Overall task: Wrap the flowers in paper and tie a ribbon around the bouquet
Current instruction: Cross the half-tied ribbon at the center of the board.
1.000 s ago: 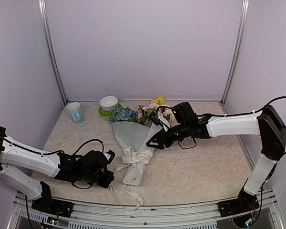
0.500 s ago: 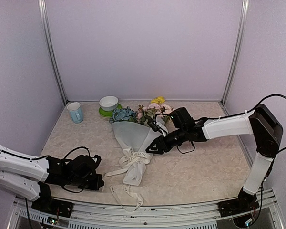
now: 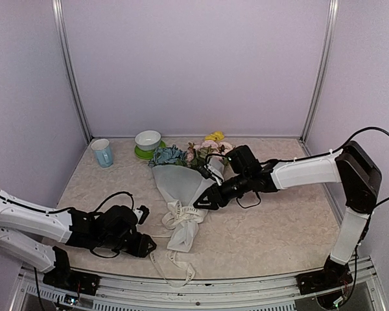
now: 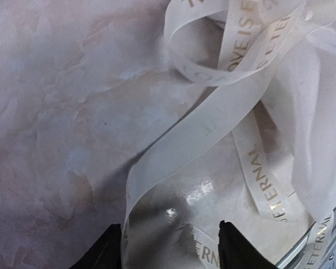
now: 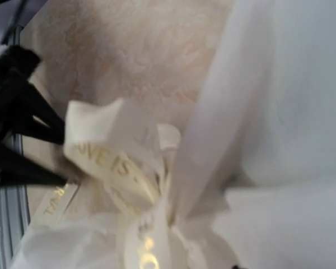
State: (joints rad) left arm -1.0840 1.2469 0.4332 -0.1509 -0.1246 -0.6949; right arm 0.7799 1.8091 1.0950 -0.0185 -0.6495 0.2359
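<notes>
L gripper [image 4: 171, 251] part open astride ribbon [image 4: 213, 117] strand near front edge of worktop [image 3: 279, 233], nothing clamped. R gripper [image 3: 201, 203] at bouquet [image 3: 181, 181] knot, part open.

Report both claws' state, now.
Left claw: open, ribbon lying between, not gripped.
Right claw: part open; it sits at the bouquet.

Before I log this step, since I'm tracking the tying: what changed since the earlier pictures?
The left gripper pulled back left, then returned toward the loose end of the ribbon, now with jaws open. The right gripper crept along the bouquet toward its tied end. Bouquet, cup and bowl stayed put.
</notes>
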